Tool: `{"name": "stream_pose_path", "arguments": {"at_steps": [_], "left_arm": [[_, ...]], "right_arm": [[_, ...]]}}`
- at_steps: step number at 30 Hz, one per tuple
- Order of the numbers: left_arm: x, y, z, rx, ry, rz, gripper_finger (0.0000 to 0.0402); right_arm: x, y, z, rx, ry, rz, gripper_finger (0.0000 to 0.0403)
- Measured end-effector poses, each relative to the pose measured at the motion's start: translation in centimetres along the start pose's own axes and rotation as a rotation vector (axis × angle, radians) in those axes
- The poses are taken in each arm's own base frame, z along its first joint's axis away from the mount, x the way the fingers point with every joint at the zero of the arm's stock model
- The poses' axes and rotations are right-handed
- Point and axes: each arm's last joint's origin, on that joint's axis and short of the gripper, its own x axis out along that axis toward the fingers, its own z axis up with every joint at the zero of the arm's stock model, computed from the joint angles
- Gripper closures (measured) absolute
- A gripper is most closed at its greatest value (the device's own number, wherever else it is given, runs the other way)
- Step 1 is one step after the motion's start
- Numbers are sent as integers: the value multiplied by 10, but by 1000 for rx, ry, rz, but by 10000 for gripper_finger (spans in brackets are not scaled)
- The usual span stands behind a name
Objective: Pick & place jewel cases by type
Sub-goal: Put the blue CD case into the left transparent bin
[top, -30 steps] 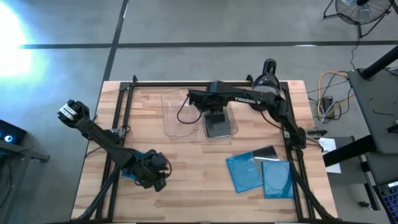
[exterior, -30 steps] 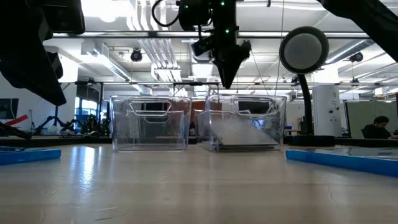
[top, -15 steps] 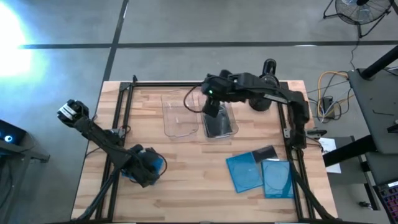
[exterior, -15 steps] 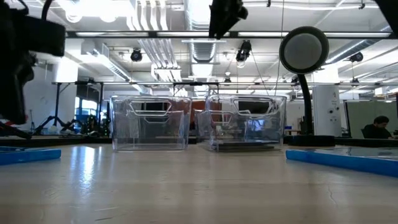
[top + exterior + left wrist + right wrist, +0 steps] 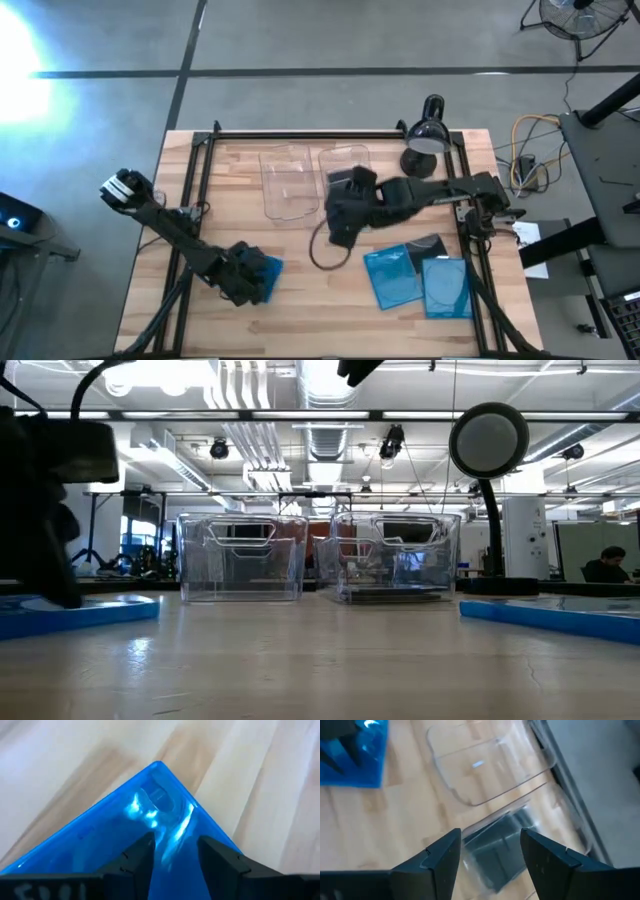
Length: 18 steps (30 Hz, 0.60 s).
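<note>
Right pincer [image 5: 338, 222], fingers apart and empty, has pulled back from the right bin [image 5: 348, 170] leaving a dark case [image 5: 502, 847] inside, while left pincer [image 5: 250, 285] straddles a blue case [image 5: 135, 835], probably next to sort.

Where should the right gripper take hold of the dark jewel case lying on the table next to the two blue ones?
Bring the open right gripper straight down and set the jaws on the dark jewel case at its edge nearest the bins. It lies flat, and the blue cases seem to overlap its other side, so likely only that edge is free.
</note>
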Motion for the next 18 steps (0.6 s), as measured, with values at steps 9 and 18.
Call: {"name": "stream_pose_path", "arguments": {"at_steps": [9, 18], "left_arm": [[4, -40, 42, -15, -264, -288, 266], [-40, -11, 43, 219, 86, 148, 266]], "right_arm": [[0, 39, -26, 173, 116, 144, 202], [44, 93, -59, 347, 240, 473, 202]]}}
